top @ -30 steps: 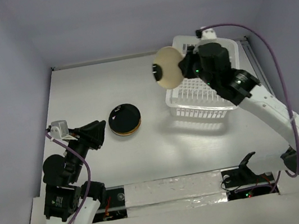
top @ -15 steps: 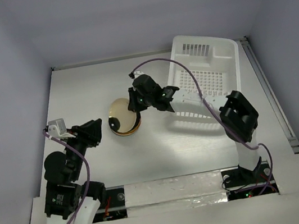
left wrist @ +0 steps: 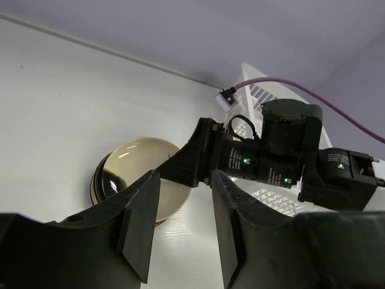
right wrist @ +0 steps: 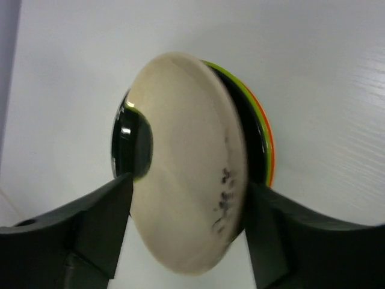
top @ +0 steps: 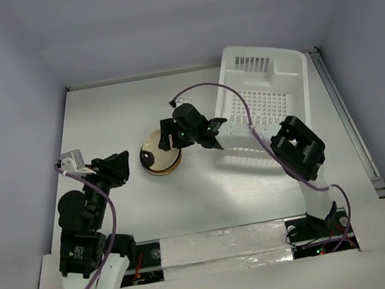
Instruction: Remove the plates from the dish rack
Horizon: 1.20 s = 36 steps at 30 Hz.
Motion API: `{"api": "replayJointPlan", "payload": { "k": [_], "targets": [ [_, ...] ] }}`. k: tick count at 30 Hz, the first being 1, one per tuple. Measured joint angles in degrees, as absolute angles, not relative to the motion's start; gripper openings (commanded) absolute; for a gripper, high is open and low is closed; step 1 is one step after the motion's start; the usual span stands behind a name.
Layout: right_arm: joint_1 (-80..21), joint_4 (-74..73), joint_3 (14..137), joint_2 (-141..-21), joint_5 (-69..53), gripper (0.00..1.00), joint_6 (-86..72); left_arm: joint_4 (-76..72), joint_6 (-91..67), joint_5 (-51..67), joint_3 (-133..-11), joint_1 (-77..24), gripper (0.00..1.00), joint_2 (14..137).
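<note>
Tilted cream plate [right wrist: 186, 180] on the stack [right wrist: 257, 123], frame centre
Jaws of the right gripper [top: 166, 138] are open and have let go of the cream plate; the dish rack [top: 267, 103] is at upper right; the left gripper [left wrist: 183, 208], lower left, stands parted and holds nothing

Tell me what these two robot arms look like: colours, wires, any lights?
The left arm and right arm have white tube-like links joined by chunky black joints. A purple cable trails along each. The left end effector and right end effector are black, with two flat, wedge-shaped fingers. Small green lights glow on the right wrist.
</note>
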State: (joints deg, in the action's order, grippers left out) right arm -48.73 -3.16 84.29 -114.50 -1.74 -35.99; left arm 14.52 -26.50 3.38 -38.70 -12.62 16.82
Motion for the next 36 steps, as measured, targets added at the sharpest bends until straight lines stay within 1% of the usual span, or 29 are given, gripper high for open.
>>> {"api": "replayJointPlan", "payload": {
  "k": [1, 2, 5, 8, 9, 15, 16, 18, 21, 22, 23, 24, 25, 27, 28, 29, 30, 31, 32, 33, 34, 35, 36],
  "targets": [
    [-48.7, -3.5, 84.3, -114.7, -1.5, 0.83, -36.1, 14.5, -26.5, 3.4, -38.7, -12.5, 0.38, 16.8],
    [-48.7, -4.0, 84.2, -114.7, -1.4, 0.91, -35.6, 14.5, -26.5, 3.5, -38.7, -12.3, 0.39, 16.8],
    [-48.8, -4.8, 84.2, -114.1, 0.3, 0.95, -34.7, 14.5, -26.5, 3.8, -38.7, -11.7, 0.44, 16.9],
    [-49.1, -7.3, 84.2, -112.5, 3.5, 0.96, -33.1, 14.5, -26.5, 4.0, -38.7, -11.1, 0.53, 17.2],
    [-49.3, -8.1, 84.2, -111.7, 4.5, 1.0, -32.6, 14.5, -26.5, 4.1, -38.7, -11.1, 0.57, 17.3],
    [-50.6, -13.1, 84.5, -105.1, 11.9, 1.0, -29.0, 14.4, -26.6, 4.4, -38.7, -10.8, 0.7, 18.2],
    [-50.9, -13.8, 84.5, -103.7, 13.1, 1.0, -28.2, 14.5, -26.6, 4.4, -38.7, -10.7, 0.75, 18.3],
    [-51.5, -14.1, 83.7, -100.6, 14.6, 1.0, -27.0, 14.4, -26.7, 4.4, -38.7, -10.4, 0.77, 18.4],
    [-52.6, -13.1, 78.7, -91.1, 16.0, 1.0, -24.9, 14.4, -26.6, 4.5, -38.7, -10.4, 0.84, 18.4],
    [-52.8, -12.2, 75.9, -86.4, 16.5, 1.0, -24.1, 14.5, -26.5, 4.6, -38.7, -10.4, 0.88, 18.3],
    [-53.0, -11.9, 73.6, -81.6, 17.1, 1.0, -23.4, 14.5, -26.4, 4.9, -38.7, -10.4, 0.89, 18.2],
    [-53.3, -11.0, 71.0, -76.4, 17.9, 0.98, -22.6, 14.7, -26.4, 5.2, -38.9, -10.4, 0.93, 18.1],
    [-53.4, -10.2, 68.2, -70.3, 19.0, 0.82, -21.7, 15.1, -26.4, 5.6, -39.4, -10.4, 0.95, 18.0],
    [-53.4, -8.8, 64.1, -59.1, 21.6, 0.36, -20.2, 15.5, -26.5, 6.2, -40.9, -10.4, 0.99, 18.0],
    [-53.4, -7.6, 61.7, -52.4, 23.2, 0.1, -19.2, 15.7, -26.5, 6.5, -42.0, -10.4, 0.99, 18.0],
    [-53.3, -6.5, 59.5, -46.9, 24.8, 0.05, -18.8, 15.7, -26.5, 6.7, -43.0, -10.4, 0.99, 18.2],
    [-53.3, -6.1, 57.8, -42.0, 26.2, 0.05, -18.9, 15.6, -26.7, 7.1, -44.3, -10.4, 0.99, 18.2],
    [-53.3, -5.5, 55.9, -35.4, 27.6, 0.13, -18.5, 15.6, -26.7, 7.3, -45.5, -10.4, 0.99, 18.4],
    [-53.3, -5.3, 54.4, -30.3, 29.2, 0.26, -18.4, 15.4, -26.9, 7.5, -47.0, -10.4, 0.99, 18.8],
    [-53.3, -4.8, 53.3, -26.0, 30.5, 0.4, -18.4, 15.1, -27.0, 7.8, -48.4, -10.4, 0.99, 19.2],
    [-53.3, -4.4, 52.2, -21.9, 32.1, 0.72, -18.4, 14.6, -27.0, 8.1, -49.6, -10.4, 0.99, 19.6],
    [-53.3, -4.3, 51.0, -18.6, 33.4, 0.87, -18.4, 14.0, -27.0, 8.4, -50.6, -10.4, 0.99, 19.9],
    [-53.3, -4.2, 49.8, -15.6, 35.0, 1.0, -18.3, 13.3, -26.9, 8.8, -51.3, -10.4, 0.99, 20.2]
  ]
}}
